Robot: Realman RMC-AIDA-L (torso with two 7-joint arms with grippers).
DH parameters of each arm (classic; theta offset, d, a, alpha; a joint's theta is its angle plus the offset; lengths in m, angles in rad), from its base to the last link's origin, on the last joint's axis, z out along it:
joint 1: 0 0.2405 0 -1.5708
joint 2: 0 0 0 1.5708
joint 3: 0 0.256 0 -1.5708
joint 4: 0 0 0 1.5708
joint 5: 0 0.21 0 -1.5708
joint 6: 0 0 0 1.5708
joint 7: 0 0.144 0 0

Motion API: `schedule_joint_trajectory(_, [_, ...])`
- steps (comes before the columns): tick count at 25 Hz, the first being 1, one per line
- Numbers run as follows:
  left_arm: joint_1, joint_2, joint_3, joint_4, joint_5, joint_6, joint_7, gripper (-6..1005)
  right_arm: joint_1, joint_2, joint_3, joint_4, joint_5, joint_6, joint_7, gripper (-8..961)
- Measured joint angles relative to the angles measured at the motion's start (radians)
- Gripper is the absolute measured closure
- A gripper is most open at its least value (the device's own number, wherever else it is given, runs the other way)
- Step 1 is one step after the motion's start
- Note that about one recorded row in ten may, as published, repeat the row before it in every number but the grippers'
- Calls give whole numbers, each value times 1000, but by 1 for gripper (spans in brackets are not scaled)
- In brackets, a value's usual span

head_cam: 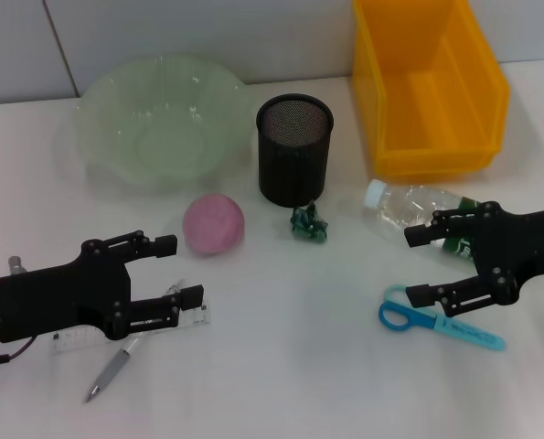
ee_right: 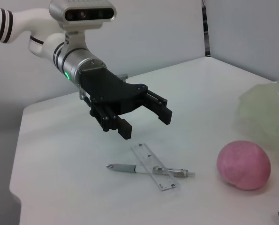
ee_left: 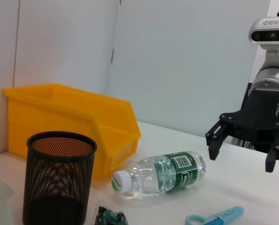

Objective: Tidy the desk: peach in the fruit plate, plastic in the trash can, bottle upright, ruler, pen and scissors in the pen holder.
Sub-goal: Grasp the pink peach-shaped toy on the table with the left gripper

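Note:
The pink peach lies on the table in front of the pale green fruit plate. A crumpled green plastic rests by the black mesh pen holder. On its side lies the bottle, its cap toward the holder. My right gripper hovers open between the bottle and the blue scissors. Open as well, my left gripper hangs over the clear ruler and the grey pen, which cross each other. The yellow bin stands at the back right.
The right wrist view shows the left gripper above the ruler, with the peach off to one side. In the left wrist view the right gripper hangs beyond the bottle. A white wall backs the table.

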Motion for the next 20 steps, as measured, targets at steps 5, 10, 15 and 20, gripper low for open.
schedule_joint_trajectory(5, [0,-1,0,4,0,-4,1,199,2,2,0,0,-1,1,0,126])
schedule_joint_trajectory(10, [-1,-3,-16,5,-6,-11,-2,199,5,4,-2,0,-5,2,0,126])
schedule_joint_trajectory(15, [-23,-32,-86,6,-1,-122,-6,199,1,2,0,0,-4,3,0,126])
schedule_joint_trajectory(20, [-64,-39,-66,-2,5,-195,8,199,1,-3,1,0,-4,6,7,127])
